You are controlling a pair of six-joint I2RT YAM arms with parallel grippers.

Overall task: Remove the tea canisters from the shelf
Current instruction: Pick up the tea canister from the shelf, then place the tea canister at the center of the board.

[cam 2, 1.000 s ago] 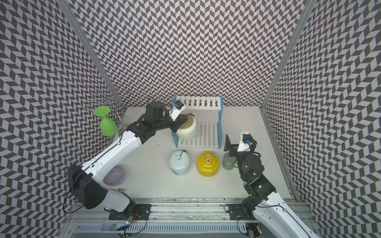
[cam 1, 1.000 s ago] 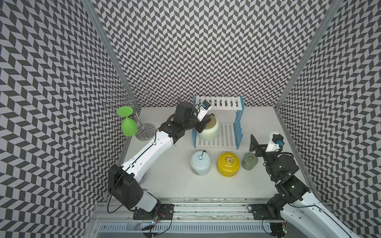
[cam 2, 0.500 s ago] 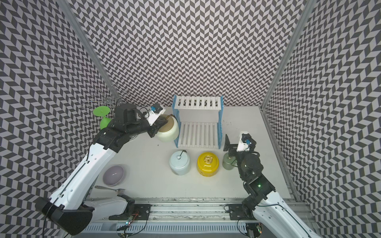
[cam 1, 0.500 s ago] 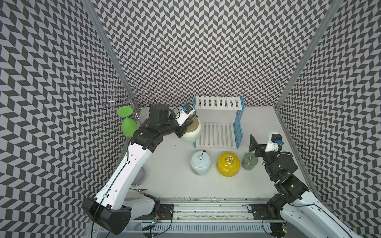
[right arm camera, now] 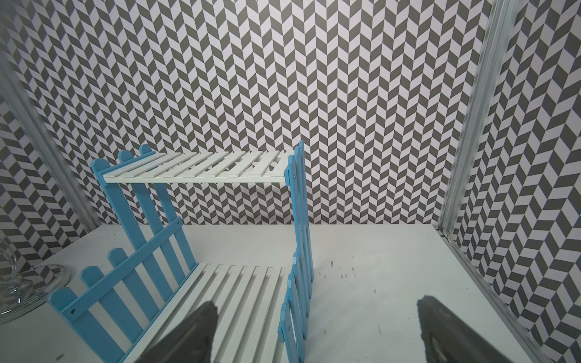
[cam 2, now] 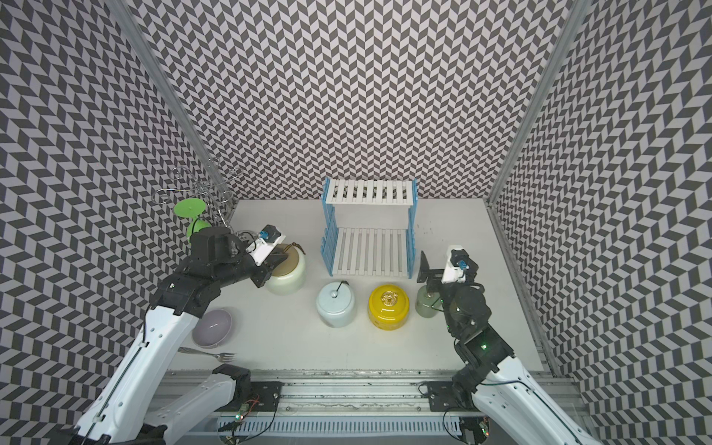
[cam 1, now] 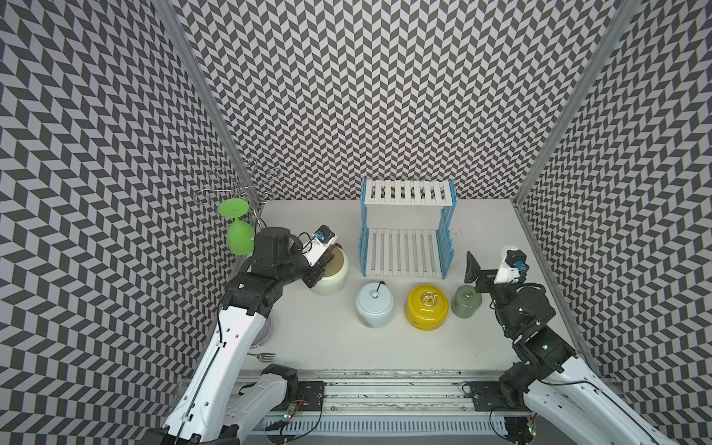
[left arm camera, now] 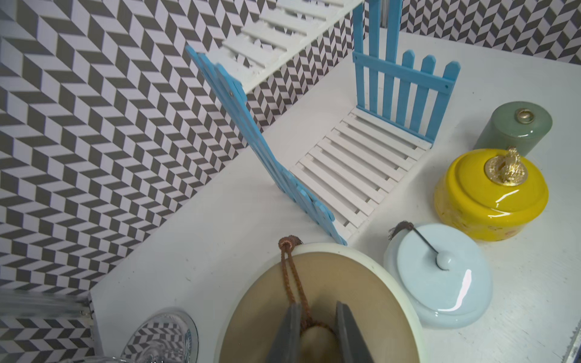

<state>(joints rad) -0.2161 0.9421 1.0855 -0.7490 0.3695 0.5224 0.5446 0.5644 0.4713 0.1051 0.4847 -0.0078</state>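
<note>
Jars, four, lidded, contents hidden, all upright: cream canister (cam 1: 332,275) beside shelf (cam 1: 404,250), at its left fence, lid knob pinched in closed left gripper (left arm camera: 317,314); pale blue canister (cam 1: 374,304), yellow canister (cam 1: 427,310), sage-green canister (cam 1: 467,307) in row before shelf; right gripper (right arm camera: 316,306) agape, empty.

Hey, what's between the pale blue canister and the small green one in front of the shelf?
The yellow canister with the gold knob stands between the pale blue canister and the green canister, as both top views show.
</note>
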